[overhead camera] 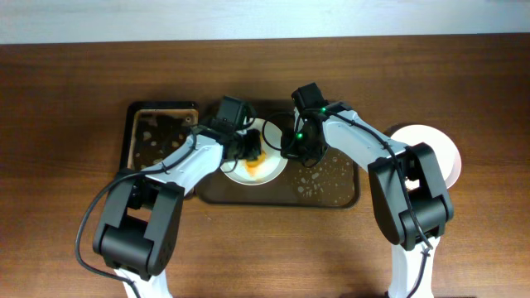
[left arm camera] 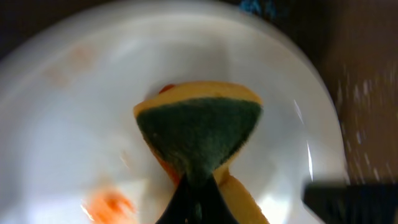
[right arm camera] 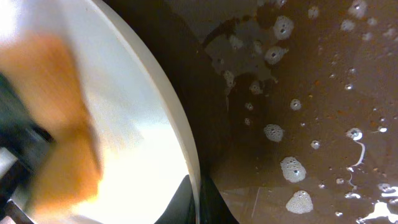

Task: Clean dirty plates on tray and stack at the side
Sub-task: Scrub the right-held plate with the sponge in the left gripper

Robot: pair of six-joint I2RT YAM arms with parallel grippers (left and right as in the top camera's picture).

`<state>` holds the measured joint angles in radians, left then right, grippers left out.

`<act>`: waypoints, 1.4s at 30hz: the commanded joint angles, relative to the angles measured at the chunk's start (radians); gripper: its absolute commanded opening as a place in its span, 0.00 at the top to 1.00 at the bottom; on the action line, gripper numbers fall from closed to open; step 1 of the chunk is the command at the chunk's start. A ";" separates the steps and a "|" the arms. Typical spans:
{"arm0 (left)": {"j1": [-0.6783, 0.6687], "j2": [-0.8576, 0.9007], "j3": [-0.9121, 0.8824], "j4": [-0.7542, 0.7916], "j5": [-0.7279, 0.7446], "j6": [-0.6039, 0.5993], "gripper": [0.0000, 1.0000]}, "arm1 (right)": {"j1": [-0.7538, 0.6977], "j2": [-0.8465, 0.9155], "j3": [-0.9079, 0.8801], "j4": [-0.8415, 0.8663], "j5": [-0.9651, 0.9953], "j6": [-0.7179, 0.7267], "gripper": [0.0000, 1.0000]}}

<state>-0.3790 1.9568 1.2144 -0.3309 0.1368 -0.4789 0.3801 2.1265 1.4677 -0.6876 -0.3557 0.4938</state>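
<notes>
A white plate (overhead camera: 267, 171) with orange sauce lies on the left part of the dark brown tray (overhead camera: 331, 192). My left gripper (overhead camera: 248, 151) is shut on a yellow-and-green sponge (left arm camera: 200, 130) pressed onto the plate (left arm camera: 74, 124); orange smears (left arm camera: 109, 202) show beside it. My right gripper (overhead camera: 291, 149) is shut on the plate's right rim (right arm camera: 186, 149), one finger above and one below. The sponge shows blurred at the left of the right wrist view (right arm camera: 56, 124). Clean white plates (overhead camera: 439, 149) are stacked on the table right of the tray.
A smaller black tray (overhead camera: 141, 132) with soapy water stands left of the brown tray. The brown tray's wet floor (right arm camera: 298, 106) is dotted with foam drops. The wooden table (overhead camera: 265, 248) runs along the front.
</notes>
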 commanded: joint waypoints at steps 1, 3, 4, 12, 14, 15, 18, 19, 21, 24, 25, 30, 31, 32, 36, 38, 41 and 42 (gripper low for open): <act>0.031 0.023 0.010 0.056 -0.103 0.051 1.00 | 0.005 0.007 0.002 -0.013 0.010 -0.010 0.96; 0.031 0.024 0.010 0.080 -0.098 0.050 1.00 | 0.005 0.007 0.002 -0.013 0.010 -0.010 0.96; 0.031 0.024 0.010 0.092 -0.093 0.050 1.00 | 0.006 0.007 0.002 -0.013 0.010 -0.010 0.96; 0.030 0.025 0.010 0.090 0.253 0.118 1.00 | 0.006 0.007 0.002 -0.015 0.010 -0.010 0.96; 0.029 0.025 0.010 0.060 0.285 0.148 1.00 | 0.005 0.007 0.002 -0.015 0.010 -0.010 0.96; 0.029 0.025 0.010 0.035 0.316 0.167 1.00 | 0.005 0.007 0.002 -0.015 0.010 -0.010 0.96; 0.029 0.025 0.010 -0.004 0.221 0.167 1.00 | 0.005 0.007 0.002 -0.015 0.010 -0.010 0.96; 0.029 0.025 0.010 -0.004 0.178 0.166 1.00 | 0.005 0.007 0.002 -0.015 0.010 -0.010 0.96; 0.030 0.025 0.010 0.000 0.108 0.158 1.00 | 0.005 0.007 0.002 -0.015 0.010 -0.010 0.96; 0.040 0.025 0.010 0.024 0.011 0.133 1.00 | 0.005 0.007 0.002 -0.015 0.010 -0.010 0.96; 0.045 0.025 0.010 0.031 -0.008 0.133 1.00 | 0.005 0.007 0.002 -0.015 0.010 -0.010 0.96; 0.096 0.025 0.010 0.007 -0.082 0.133 1.00 | 0.005 0.007 0.002 -0.016 0.010 -0.010 0.96; 0.106 0.025 0.010 -0.005 -0.082 0.133 1.00 | 0.005 0.007 0.002 -0.016 0.010 -0.010 0.96; 0.119 0.025 0.010 -0.025 -0.082 0.133 1.00 | 0.005 0.007 0.002 -0.015 0.010 -0.010 0.96; 0.164 0.025 0.010 -0.151 -0.084 0.138 1.00 | 0.005 0.007 0.002 -0.015 0.010 -0.010 0.96; 0.175 0.023 0.010 -0.187 -0.090 0.169 1.00 | 0.005 0.007 0.002 -0.015 0.010 -0.010 0.96; 0.182 0.007 0.012 -0.196 -0.090 0.236 1.00 | 0.005 0.007 0.002 -0.015 0.010 -0.010 0.96; 0.184 -0.010 0.018 -0.195 -0.090 0.253 1.00 | 0.005 0.007 0.002 -0.015 0.011 -0.010 0.96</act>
<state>-0.2203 1.9614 1.2419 -0.5034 0.1219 -0.3077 0.3855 2.1265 1.4677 -0.6949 -0.3637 0.4931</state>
